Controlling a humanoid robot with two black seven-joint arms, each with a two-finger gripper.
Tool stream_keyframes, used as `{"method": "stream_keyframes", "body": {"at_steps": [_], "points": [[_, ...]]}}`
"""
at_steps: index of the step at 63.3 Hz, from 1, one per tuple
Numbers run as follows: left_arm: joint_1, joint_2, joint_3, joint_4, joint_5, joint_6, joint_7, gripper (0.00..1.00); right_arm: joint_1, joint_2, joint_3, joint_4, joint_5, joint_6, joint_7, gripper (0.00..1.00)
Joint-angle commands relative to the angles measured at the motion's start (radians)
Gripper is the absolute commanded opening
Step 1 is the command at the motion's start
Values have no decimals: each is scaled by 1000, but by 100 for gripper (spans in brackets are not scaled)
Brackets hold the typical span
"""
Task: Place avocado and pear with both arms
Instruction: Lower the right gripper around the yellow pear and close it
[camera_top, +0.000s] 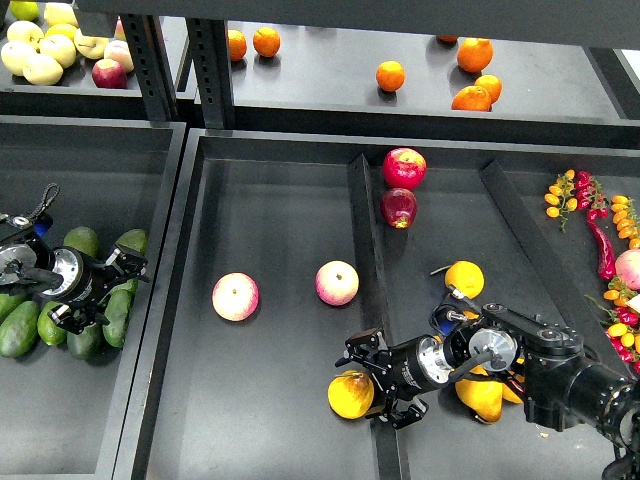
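A golden-yellow pear (350, 394) with a brown patch on top lies at the front right of the middle bin, against the divider. My right gripper (381, 383) is open, its fingers spread close beside the pear's right side. Several dark green avocados lie in the left bin; my left gripper (106, 293) is open right over them, its fingers spread around one avocado (117, 312). I cannot tell whether either gripper touches its fruit.
Two pink-yellow apples (235, 296) (337, 282) lie in the middle bin. Red apples (404, 167), more yellow pears (480, 396) and red chillies (604, 250) fill the right side. A raised divider (364, 240) separates the bins. Oranges (390, 75) sit on the back shelf.
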Motion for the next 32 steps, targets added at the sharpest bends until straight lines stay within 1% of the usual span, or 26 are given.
{"method": "stream_keyframes", "body": {"at_steps": [1, 7, 15, 17, 23, 27, 28, 32], "points": [[-1, 0, 0, -1, 0, 0, 0, 100, 0, 2, 3, -7, 0, 0, 0, 96], [-1, 0, -3, -1, 0, 0, 0, 100, 0, 3, 3, -9, 0, 0, 0, 94], [-1, 0, -6, -1, 0, 0, 0, 100, -2, 8, 3, -9, 0, 0, 0, 88], [-1, 0, -6, -1, 0, 0, 0, 100, -2, 8, 3, -9, 0, 0, 0, 84], [-1, 0, -6, -1, 0, 0, 0, 100, -2, 9, 3, -13, 0, 0, 0, 77], [-1, 0, -6, -1, 0, 0, 0, 100, -2, 9, 3, -21, 0, 0, 0, 70], [-1, 0, -6, -1, 0, 0, 0, 100, -2, 9, 3, -22, -2, 0, 0, 66], [-1, -2, -6, -1, 0, 0, 0, 100, 0, 8, 2, -22, -5, 0, 0, 61]]}}
